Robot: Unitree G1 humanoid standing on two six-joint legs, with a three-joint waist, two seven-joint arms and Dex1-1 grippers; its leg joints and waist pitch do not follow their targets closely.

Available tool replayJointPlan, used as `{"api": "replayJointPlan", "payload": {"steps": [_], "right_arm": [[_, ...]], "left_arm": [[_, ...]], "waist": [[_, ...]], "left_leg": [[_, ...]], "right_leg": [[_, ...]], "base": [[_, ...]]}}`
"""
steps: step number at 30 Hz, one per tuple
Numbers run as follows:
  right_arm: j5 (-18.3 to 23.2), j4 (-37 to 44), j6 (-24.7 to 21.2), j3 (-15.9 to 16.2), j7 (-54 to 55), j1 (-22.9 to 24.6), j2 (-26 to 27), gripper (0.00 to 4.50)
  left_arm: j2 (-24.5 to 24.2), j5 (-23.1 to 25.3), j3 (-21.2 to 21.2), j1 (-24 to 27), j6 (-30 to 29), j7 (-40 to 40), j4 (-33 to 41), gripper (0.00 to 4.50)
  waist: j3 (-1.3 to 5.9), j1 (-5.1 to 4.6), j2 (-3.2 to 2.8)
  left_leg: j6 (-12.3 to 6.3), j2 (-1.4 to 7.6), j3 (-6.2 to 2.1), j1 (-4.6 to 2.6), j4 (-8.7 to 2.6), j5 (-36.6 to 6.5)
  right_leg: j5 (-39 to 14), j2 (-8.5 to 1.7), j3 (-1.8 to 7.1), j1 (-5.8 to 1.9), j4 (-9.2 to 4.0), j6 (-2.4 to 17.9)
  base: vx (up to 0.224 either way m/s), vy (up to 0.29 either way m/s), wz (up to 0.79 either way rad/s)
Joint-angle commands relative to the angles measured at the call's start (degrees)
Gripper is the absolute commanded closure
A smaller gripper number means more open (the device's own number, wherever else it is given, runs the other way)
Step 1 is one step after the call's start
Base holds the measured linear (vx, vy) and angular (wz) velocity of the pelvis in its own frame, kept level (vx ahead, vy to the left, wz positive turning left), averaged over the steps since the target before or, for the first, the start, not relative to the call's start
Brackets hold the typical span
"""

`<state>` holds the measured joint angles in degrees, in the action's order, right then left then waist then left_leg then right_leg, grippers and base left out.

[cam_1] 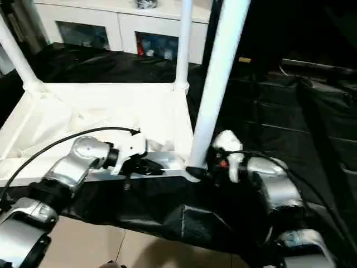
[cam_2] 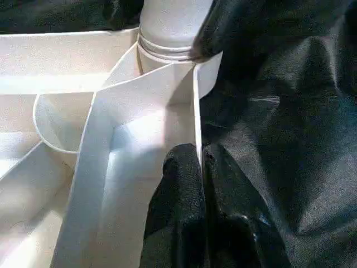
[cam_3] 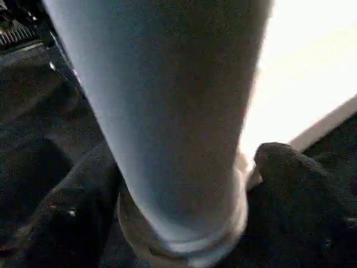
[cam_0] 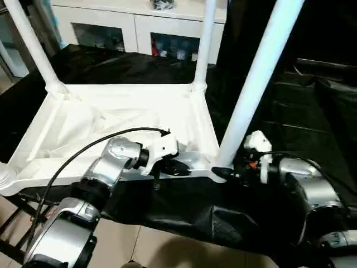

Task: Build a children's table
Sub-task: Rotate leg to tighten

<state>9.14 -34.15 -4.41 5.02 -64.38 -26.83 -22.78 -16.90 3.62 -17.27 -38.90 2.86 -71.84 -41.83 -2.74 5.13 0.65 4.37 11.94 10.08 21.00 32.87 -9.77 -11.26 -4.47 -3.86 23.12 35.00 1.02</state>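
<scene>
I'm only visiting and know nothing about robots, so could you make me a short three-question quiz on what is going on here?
1. True or false: the white table top lies with its ribbed underside facing up.
2. How many legs stand upright in its corners, counting those you can see in the head views? A) one B) three C) five
3. What is the left gripper shut on?

Key
1. True.
2. B: two at the far corners and one at the near corner, with the right gripper around its base.
3. The thin wall at the table's near edge, close to that near leg.
</scene>
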Motion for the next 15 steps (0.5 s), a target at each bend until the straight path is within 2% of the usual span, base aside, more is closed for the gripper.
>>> {"api": "replayJointPlan", "payload": {"steps": [1, 5, 11, 15], "right_arm": [[0.2, -0.34, -0.08, 0.3, -0.44, -1.14, 0.01, 0.84], [0.2, -0.88, -0.29, 0.54, -0.78, -1.88, 0.56, 1.21], [-0.25, -1.1, -0.25, 1.42, -1.48, -1.51, 0.94, 1.71], [-0.35, -1.17, -0.6, 1.23, -0.22, -0.96, 1.81, 1.86]], "left_arm": [[-0.25, 0.65, -1.08, 0.36, 0.09, -1.18, 0.46, 4.5], [-0.41, 0.43, -1.07, 0.41, -0.1, -1.18, 0.52, 4.5], [-0.8, 0.33, -1.03, 0.71, -0.59, -0.76, 0.78, 4.5], [-0.35, 0.4, -0.28, 0.5, -1.27, 1.56, 0.3, 4.5]], "waist": [[3.61, 0.11, 0.68], [3.7, 0.14, 0.93], [3.66, 0.16, 0.93], [3.72, 0.12, 0.83]], "left_leg": [[-4.51, 1.37, 0.23, -0.34, -3.03, -8.74], [-4.82, 1.34, 0.25, -0.25, -2.93, -7.66], [-4.76, 1.3, 0.27, -0.26, -2.87, -7.86], [-4.55, 1.27, 0.23, -0.26, -2.84, -7.8]], "right_leg": [[-5.4, -3.37, 2.32, -3.41, -3.71, 13.51], [-3.59, -3.33, 2.33, -3.48, -3.43, 13.65], [-4.43, -3.4, 2.36, -3.47, -3.48, 13.49], [-4.01, -3.34, 2.36, -3.48, -3.43, 13.47]], "base": [[0.0, 0.0, 0.0], [0.0, 0.0, 0.0], [0.0, 0.0, 0.0], [0.0, 0.0, 0.0]]}}
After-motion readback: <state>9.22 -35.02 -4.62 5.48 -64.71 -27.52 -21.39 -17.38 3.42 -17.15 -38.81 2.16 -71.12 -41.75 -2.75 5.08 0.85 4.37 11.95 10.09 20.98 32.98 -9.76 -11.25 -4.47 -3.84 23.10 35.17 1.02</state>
